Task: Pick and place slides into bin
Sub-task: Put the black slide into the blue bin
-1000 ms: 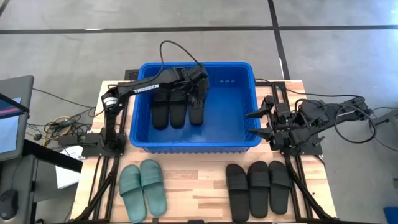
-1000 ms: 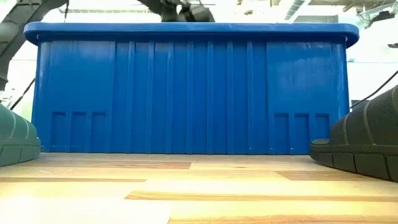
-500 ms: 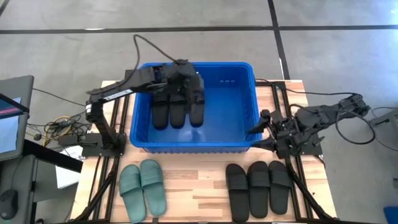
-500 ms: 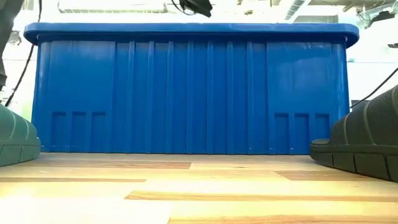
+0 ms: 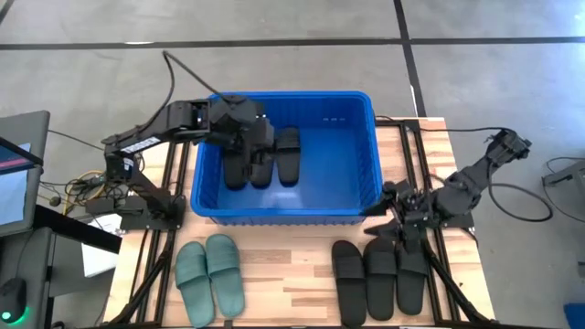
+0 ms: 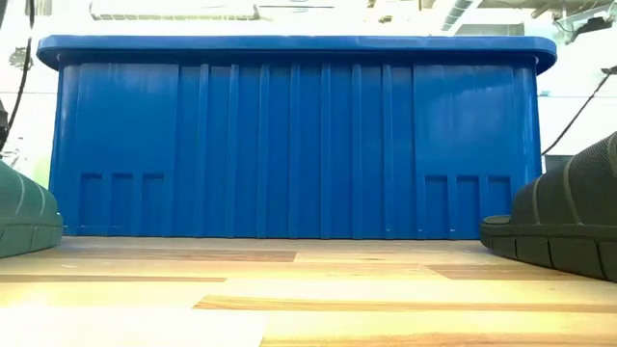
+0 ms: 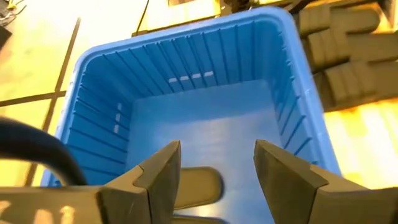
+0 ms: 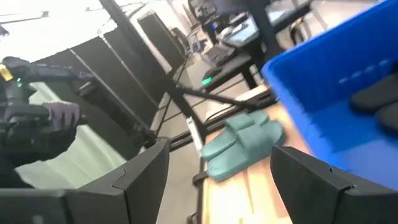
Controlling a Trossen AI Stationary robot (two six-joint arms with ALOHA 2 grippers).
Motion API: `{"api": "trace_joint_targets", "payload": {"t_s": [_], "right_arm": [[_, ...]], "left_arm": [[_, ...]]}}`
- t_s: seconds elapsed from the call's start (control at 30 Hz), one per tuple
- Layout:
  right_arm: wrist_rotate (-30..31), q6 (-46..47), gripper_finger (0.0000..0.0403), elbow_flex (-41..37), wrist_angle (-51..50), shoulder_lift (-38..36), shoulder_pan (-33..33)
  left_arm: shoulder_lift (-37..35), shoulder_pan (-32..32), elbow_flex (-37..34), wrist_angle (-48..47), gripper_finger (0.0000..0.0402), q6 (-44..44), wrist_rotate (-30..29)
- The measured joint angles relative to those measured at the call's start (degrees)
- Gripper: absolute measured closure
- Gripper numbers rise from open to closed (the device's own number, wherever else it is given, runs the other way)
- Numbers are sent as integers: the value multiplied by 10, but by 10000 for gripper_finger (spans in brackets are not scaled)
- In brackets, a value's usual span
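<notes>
From above we see a blue bin (image 5: 285, 155) on a wooden table (image 5: 274, 274), with three black slides (image 5: 262, 157) lying side by side on its floor toward the left wall. The left arm covers the far ends of two of them, so we cannot make out their full outline. In front of the bin, near the table's front edge, two green slides (image 5: 210, 277) lie together on the left and three black slides (image 5: 378, 271) lie in a row on the right. That makes eight in all.

The left gripper (image 5: 259, 139) hangs over the left part of the bin, above the slides inside. In its wrist view the two fingers (image 7: 160, 174) stand apart with nothing between them, and parts of two slides in the bin and of the black row outside it show past them.

The right gripper (image 5: 391, 219) sits high just outside the bin's front right corner, above the far ends of the black row. Its jaws are spread and empty; the wrist view is blurred and looks across the table to the green pair and the bin's rim.

From table height the bin's ribbed front wall (image 6: 297, 145) fills the view and hides everything inside. Only the edge of a green slide (image 6: 24, 212) at one side and a black slide (image 6: 564, 210) at the other show, both cut off.
</notes>
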Motion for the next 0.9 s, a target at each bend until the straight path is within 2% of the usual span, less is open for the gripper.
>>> {"api": "trace_joint_targets", "payload": {"t_s": [0.27, 0.43, 0.63, 0.9], "right_arm": [[13, 45, 137, 34, -36, 61, 82], [32, 110, 139, 38, -61, 100, 148], [65, 155, 156, 38, -69, 162, 212], [66, 191, 189, 38, -94, 259, 233]], "left_arm": [[-11, -60, 0, 16, 209, -83, -9], [-11, -111, -1, 47, 209, -138, -15], [-10, -180, -1, 62, 209, -199, -96], [-10, -262, -1, 54, 209, -252, -198]]}}
